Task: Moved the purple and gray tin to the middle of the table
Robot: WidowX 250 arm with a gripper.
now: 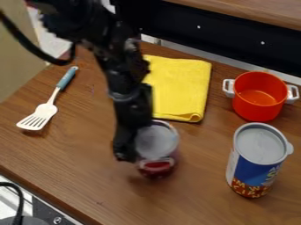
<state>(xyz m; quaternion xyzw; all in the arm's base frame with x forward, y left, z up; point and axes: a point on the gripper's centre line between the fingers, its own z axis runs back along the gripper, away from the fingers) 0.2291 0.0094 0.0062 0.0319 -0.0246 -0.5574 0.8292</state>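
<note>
Camera view: purple and gray cylindrical tin, gray end uppermost, near mid-desk, at 3 o'clock from my black two-finger jaws and close against them; whether they grip it, I cannot tell.

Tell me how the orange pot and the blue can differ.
The pot is open at the top; the can is covered by a gray lid. The pot has two white handles, while the can has none. The pot is plain orange, whereas the can carries a multicolored printed label. Both are round and stand upright.
</note>
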